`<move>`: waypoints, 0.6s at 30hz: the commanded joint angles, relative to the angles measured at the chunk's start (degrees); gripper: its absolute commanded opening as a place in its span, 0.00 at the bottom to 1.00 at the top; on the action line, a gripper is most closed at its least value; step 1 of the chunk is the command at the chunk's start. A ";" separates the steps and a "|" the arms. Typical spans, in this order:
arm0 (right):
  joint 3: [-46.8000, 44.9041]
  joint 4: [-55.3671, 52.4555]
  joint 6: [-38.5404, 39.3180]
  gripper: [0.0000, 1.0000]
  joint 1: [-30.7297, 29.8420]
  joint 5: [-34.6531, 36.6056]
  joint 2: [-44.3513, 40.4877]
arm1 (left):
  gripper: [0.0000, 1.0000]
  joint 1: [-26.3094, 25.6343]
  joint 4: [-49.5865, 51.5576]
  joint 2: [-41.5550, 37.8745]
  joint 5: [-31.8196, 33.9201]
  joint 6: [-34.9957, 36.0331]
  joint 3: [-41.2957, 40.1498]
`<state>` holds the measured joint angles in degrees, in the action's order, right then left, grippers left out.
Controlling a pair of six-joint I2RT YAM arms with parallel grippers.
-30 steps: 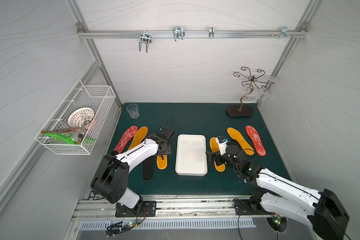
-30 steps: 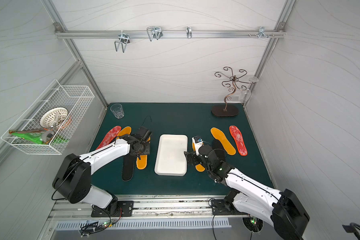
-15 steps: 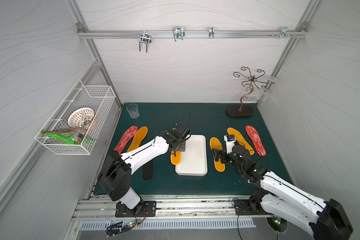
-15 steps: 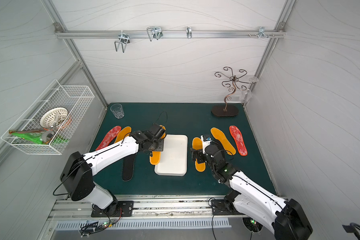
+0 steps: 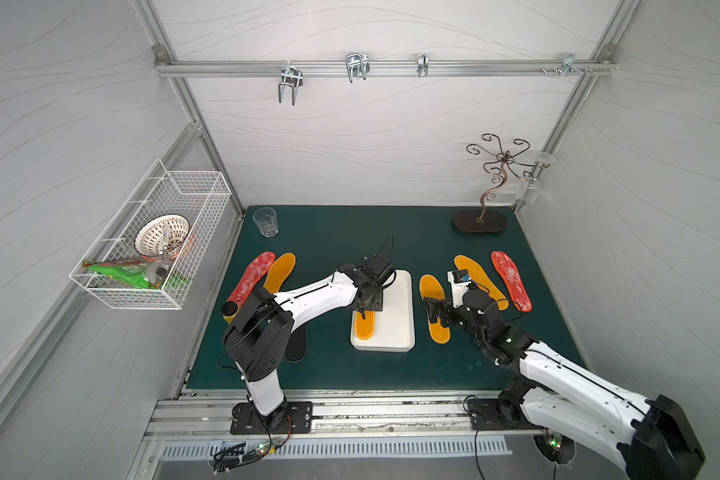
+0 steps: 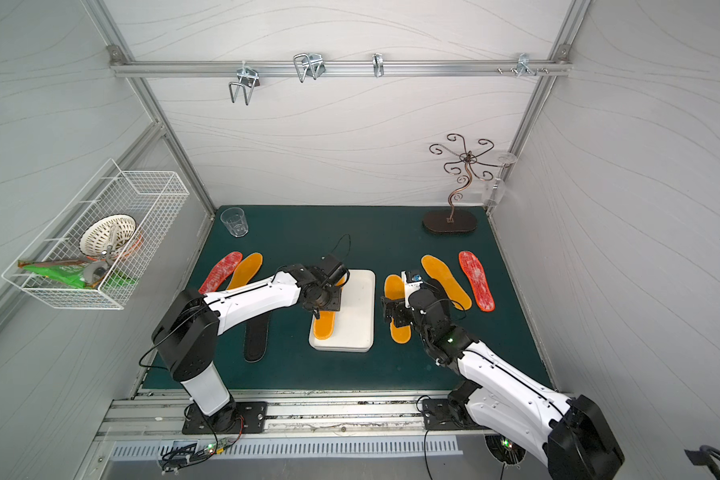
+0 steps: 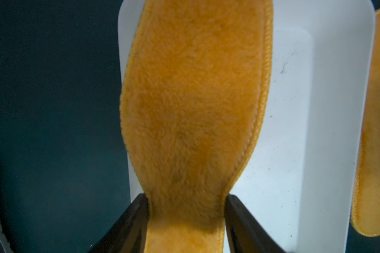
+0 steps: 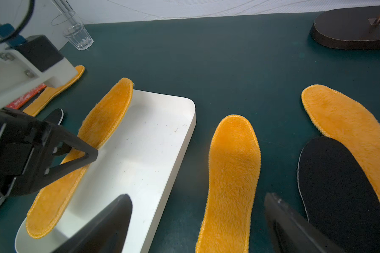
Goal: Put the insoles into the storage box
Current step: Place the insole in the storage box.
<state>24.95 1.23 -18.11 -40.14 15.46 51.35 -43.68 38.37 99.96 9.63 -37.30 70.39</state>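
Left fingers (image 7: 130,221) pinching orange insole (image 7: 191,105) at waist; insole lies along side rim of storage box (image 7: 294,131), partly inside. Right fingers (image 8: 105,223) spread wide, empty, above second orange insole (image 8: 233,170) on bench (image 8: 228,65) beside box.

Orange insole (image 7: 191,109): plush, fuzzy cloth, matt, with an overlock-stitched rim.
Storage box (image 7: 294,131): smooth white plastic with a faint sheen; dark specks and fine scuffs on its floor.
Black insole (image 8: 338,192): flat, fine-grained and matt, with a thin pale edge.
Red insole (image 5: 511,280): matt red, mottled white.
Table mat (image 8: 228,65): dark green, matt, smooth.
Tumbler (image 8: 78,36): clear, glossy, faceted glass.
Stand base (image 8: 347,32): dark brown, matt.
Basket (image 5: 200,195): white-coated wire mesh.
Rail (image 5: 391,68): bare metal, satin finish.
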 commanded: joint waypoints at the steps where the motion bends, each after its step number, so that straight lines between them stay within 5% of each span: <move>1: 0.09 -0.56 -0.36 0.99 0.20 0.27 0.61 | 0.59 -0.37 -0.93 1.61 -0.32 -1.65 1.60; 18: 0.36 -0.81 -0.61 0.99 0.16 0.22 1.38 | 0.59 -0.88 0.04 5.11 0.77 -3.70 1.53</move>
<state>24.95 1.02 -18.22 -40.14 15.44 52.60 -44.31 38.04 103.74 9.41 -40.01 70.37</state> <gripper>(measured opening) 0.987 0.585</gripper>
